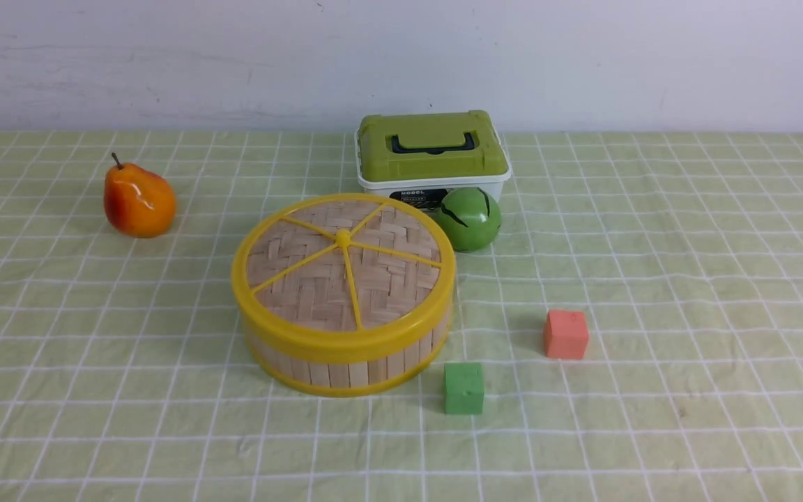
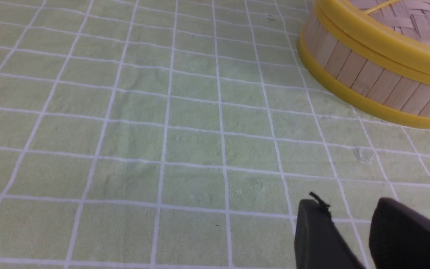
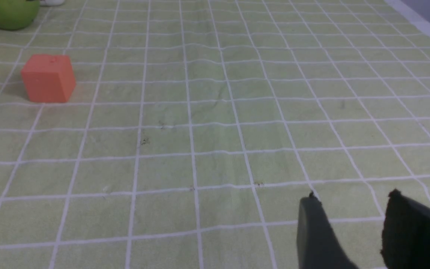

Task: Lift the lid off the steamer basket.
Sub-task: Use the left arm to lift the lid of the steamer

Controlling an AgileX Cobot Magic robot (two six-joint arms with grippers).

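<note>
**Lid seated on steamer basket; both pincers parted and holding nothing**

Table point(image 1: 687, 279): covered with a pale green cloth checked in white; a white wall stands behind its far edge.

Steamer basket point(image 1: 346, 369): stands about mid-table, slightly toward the left edge. It has a tan slat wall with a yellow band at the foot.

Lid point(image 1: 343, 261): lies flat on top of the basket, its yellow rim seated over the basket's upper edge all round. The woven top, five yellow spokes and centre knob face up. The lid is not yet off.

Other items:
- White box with green lid point(image 1: 431, 150): at the far edge, about halfway along it, behind the basket.
- Green ball point(image 1: 470, 218): right in front of the box and just beside the basket's far-right side. Contact with either cannot be told.
- Pear point(image 1: 138, 201): orange-red, toward the far-left corner, well apart from the basket.
- Green cube point(image 1: 463, 388): just beside the basket's near-right side, not touching it.
- Red cube point(image 1: 566, 334): further toward the right edge, apart from the green cube.

Left gripper point(image 2: 349, 209): in the left wrist view two dark fingers point(image 2: 315, 235) stand parted with bare cloth showing in the gap, nothing held. The basket wall and lid rim sit ahead of them, clearly apart from the tips.

Right gripper point(image 3: 353, 201): in the right wrist view its fingers point(image 3: 314, 231) are likewise parted over bare cloth, holding nothing. The red cube and the edge of the green ball lie well ahead of the tips.
</note>
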